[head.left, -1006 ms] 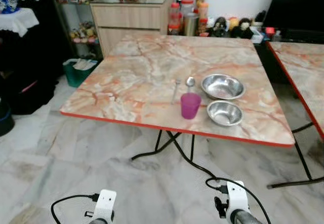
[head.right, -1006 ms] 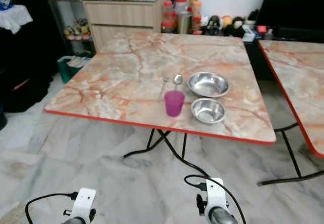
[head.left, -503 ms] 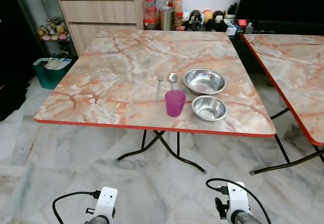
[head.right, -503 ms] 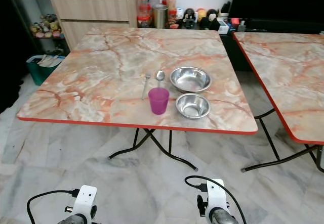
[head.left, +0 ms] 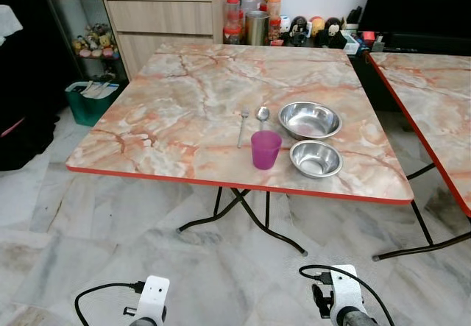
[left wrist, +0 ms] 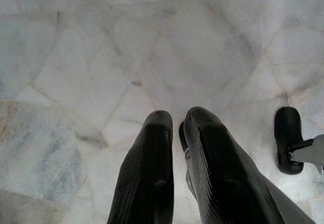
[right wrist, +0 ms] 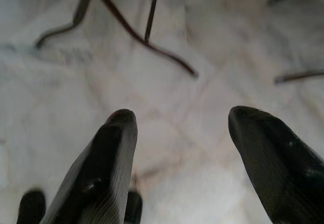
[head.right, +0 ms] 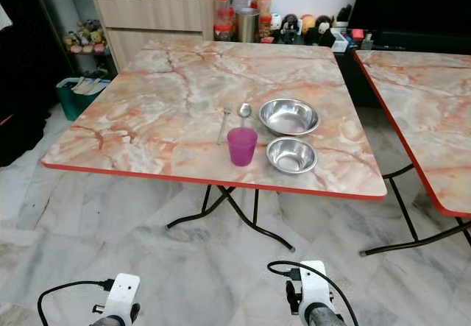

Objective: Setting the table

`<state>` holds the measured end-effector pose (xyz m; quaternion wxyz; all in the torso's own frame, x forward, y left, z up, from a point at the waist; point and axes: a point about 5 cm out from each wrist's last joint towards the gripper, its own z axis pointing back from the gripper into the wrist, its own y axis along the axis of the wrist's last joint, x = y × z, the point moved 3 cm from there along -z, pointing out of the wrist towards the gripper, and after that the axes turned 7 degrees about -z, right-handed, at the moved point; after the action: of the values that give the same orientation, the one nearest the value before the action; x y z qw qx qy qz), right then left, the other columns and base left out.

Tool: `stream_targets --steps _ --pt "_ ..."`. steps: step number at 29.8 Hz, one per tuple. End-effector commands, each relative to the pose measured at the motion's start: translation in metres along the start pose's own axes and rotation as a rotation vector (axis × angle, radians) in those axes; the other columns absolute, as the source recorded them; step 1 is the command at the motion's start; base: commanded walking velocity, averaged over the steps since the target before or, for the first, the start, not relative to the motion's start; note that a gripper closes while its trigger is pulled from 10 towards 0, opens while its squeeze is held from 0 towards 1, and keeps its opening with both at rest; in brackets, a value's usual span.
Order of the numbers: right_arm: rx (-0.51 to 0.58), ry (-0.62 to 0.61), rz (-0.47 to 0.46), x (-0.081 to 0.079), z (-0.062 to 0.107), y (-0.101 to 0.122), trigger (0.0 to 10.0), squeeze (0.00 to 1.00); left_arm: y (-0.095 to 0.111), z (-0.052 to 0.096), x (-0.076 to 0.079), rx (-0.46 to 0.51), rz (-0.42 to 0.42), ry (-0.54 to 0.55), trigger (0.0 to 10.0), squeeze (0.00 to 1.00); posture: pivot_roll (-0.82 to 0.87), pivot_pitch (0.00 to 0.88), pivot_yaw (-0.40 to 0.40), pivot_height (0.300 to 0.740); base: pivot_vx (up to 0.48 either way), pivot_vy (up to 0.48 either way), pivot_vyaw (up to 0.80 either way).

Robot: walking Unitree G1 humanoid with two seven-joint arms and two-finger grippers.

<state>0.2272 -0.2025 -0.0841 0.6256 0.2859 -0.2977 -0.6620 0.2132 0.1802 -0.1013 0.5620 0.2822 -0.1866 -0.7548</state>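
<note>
My left gripper hangs over the pale stone floor, fingers nearly pressed together, holding nothing. On the marbled orange surface, a thin fork and spoon lie at eleven and twelve o'clock from the purple plastic cup. At two o'clock sits a large steel bowl; at three, a small one. My right gripper hangs low, fingers spread, empty.

I see the marble table bare across its far and left parts. Near its front edge the purple cup, fork, spoon and two steel bowls crowd together, blocking a straight reach there.
</note>
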Motion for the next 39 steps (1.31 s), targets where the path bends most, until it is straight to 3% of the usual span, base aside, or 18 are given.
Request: stream_targets --steps 1,13,17,21,25,29,32,39 --pt "0.057 0.0 -0.002 0.004 0.001 0.009 10.0 0.0 -0.002 0.0 0.0 -0.008 -0.005 0.0 10.0 0.0 0.08 0.0 -0.018 0.74 0.0 0.0 0.0" --pt "0.237 0.003 0.079 0.014 0.013 0.022 10.0 0.0 0.001 0.0 0.001 -0.001 -0.016 -0.01 10.0 0.0 0.06 0.0 -0.009 0.74 0.0 0.0 0.0" --pt "0.371 0.055 0.119 0.001 0.017 0.045 10.0 0.0 0.001 0.0 0.003 0.0 -0.016 -0.014 10.0 0.0 0.05 0.0 -0.007 0.74 0.0 0.0 0.0" --pt "0.419 0.07 0.131 -0.004 0.018 0.055 10.0 0.0 0.001 0.0 0.004 0.001 -0.015 -0.015 10.0 0.0 0.05 0.0 -0.008 0.74 0.0 0.0 0.0" --pt "0.526 0.103 0.143 -0.017 0.019 0.084 10.0 0.0 0.001 0.0 0.004 0.003 -0.011 -0.012 10.0 0.0 0.05 0.0 -0.011 0.74 0.0 0.0 0.0" --pt "0.576 0.114 0.161 -0.022 0.021 0.099 10.0 0.0 0.001 0.0 0.004 0.004 -0.009 -0.011 10.0 0.0 0.05 0.0 -0.013 0.74 0.0 0.0 0.0" --pt "0.65 0.149 0.171 -0.034 0.023 0.123 10.0 0.0 0.002 0.0 0.004 0.008 -0.004 -0.009 10.0 0.0 0.05 0.0 -0.014 0.74 0.0 0.0 0.0" --pt "0.698 0.168 0.171 -0.046 0.025 0.144 10.0 0.0 0.007 -0.001 0.003 0.032 0.023 0.001 10.0 0.0 0.05 0.0 -0.021 0.74 0.0 0.0 0.0"
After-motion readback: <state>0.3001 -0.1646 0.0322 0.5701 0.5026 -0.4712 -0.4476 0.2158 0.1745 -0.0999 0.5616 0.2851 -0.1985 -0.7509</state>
